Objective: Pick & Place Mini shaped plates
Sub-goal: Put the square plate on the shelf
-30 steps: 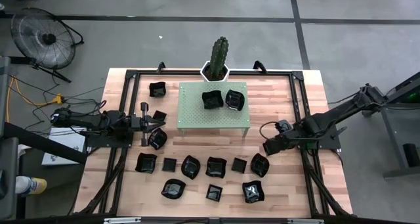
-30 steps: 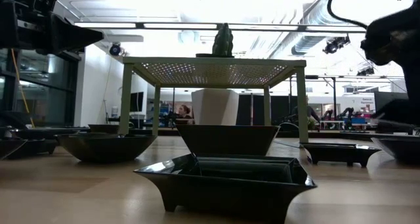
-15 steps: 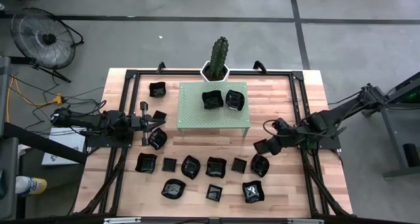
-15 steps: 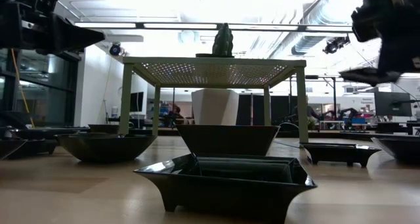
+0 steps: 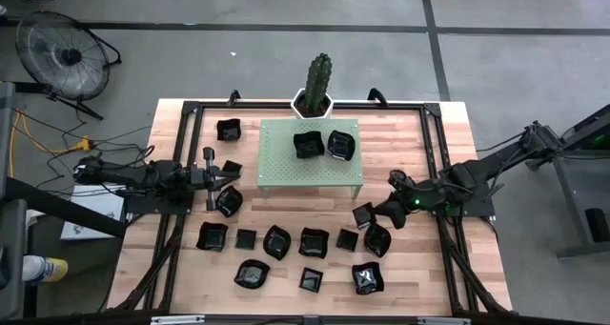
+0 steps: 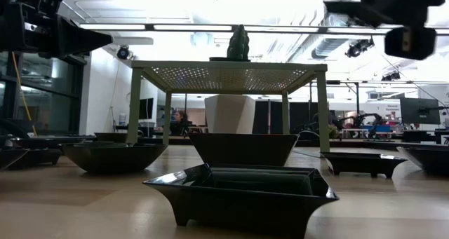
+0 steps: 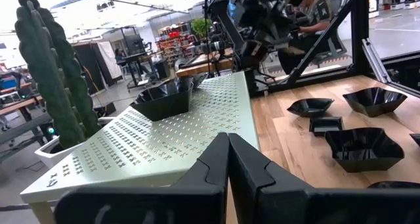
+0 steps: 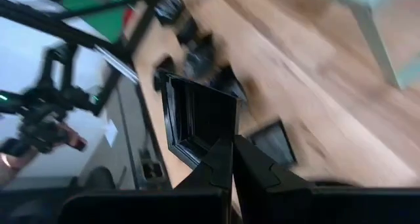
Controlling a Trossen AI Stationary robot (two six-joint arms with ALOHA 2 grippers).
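Observation:
Several small glossy black plates (image 5: 314,241) lie on the wooden table. Two more (image 5: 307,144) sit on the pale green perforated stand (image 5: 281,163). My right gripper (image 5: 377,213) hangs just off the stand's near right corner, shut on a small square plate (image 5: 363,213); in the low view that plate (image 6: 351,8) shows high up. My left gripper (image 5: 236,176) waits, shut, left of the stand above a plate (image 5: 229,201). Its fingers (image 7: 216,159) hold nothing. My right gripper pinches the square plate by one side of its raised rim (image 8: 223,129) between its two fingers. The fingers come at it from the table's right. The plate is lifted clear of the table and tilted, its hollow (image 8: 197,115) facing the wrist camera.
A cactus in a white pot (image 5: 317,82) stands at the far edge behind the stand. Black frame rails (image 5: 438,153) run along the table's sides. A lone plate (image 5: 228,130) lies far left. People show in the room beyond.
My right gripper has risen from near the table top and moved toward the table's left, closer to the stand, turning as it went. The square plate has come up with it, lifted clear of the table.

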